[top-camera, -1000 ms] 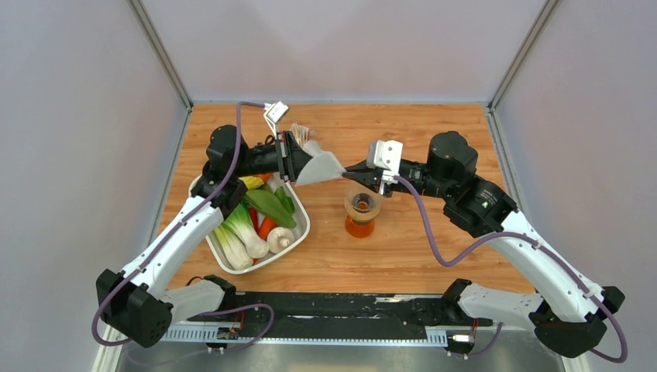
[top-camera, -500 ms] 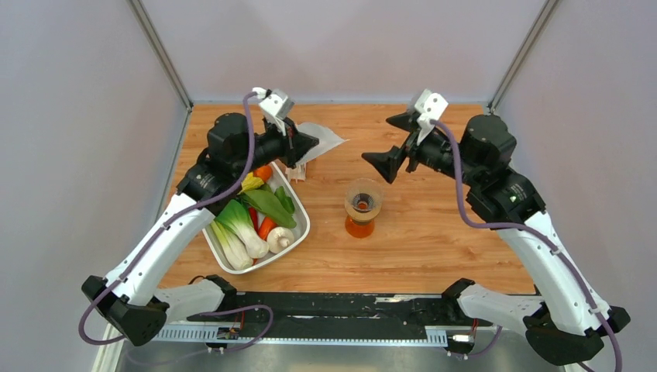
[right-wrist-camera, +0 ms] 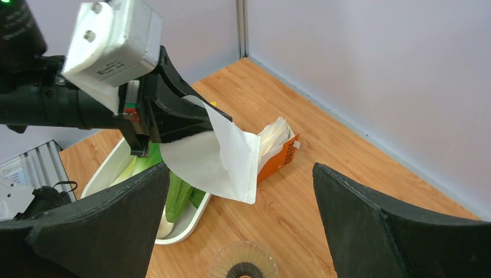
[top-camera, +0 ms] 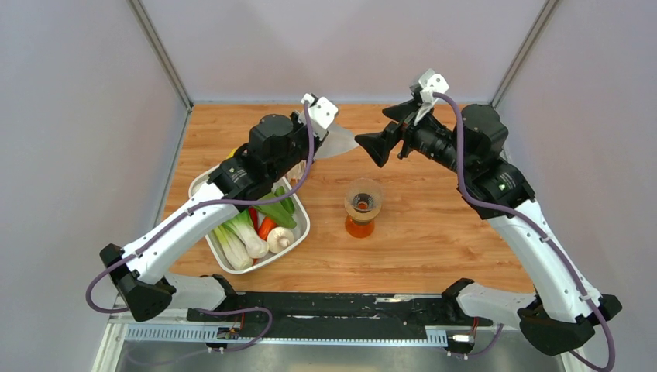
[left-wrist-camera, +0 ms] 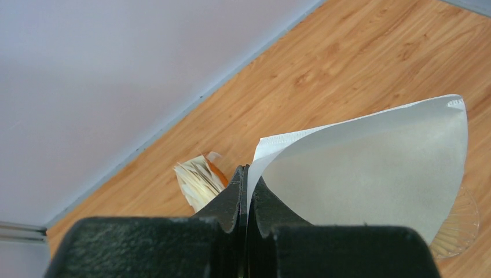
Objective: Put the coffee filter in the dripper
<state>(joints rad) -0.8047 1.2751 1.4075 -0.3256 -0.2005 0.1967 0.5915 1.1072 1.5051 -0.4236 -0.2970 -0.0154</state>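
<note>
Coffee filter point(top-camera: 338, 143) hangs pinched in the closed left tool point(left-wrist-camera: 247, 174), in the air over the far worktop point(top-camera: 434, 232), behind the dripper point(top-camera: 362, 200), which sits on an orange glass vessel point(top-camera: 360, 228). A vegetable tray point(top-camera: 307, 223) and a filter packet point(right-wrist-camera: 278, 145) lie to the left. The right tool point(top-camera: 385, 132) gapes wide just beside the filter, with bare wood right of the dripper. A second ago the right tool pinched the filter; it has since let go and lifted.

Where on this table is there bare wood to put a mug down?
The widest bare table is right of the dripper, plus the near strip in front of the dripper and the tray. The back-left corner behind the tray is also free. The back middle is crowded: the left tool holds the filter near the pack, and the open right tool faces it.
</note>
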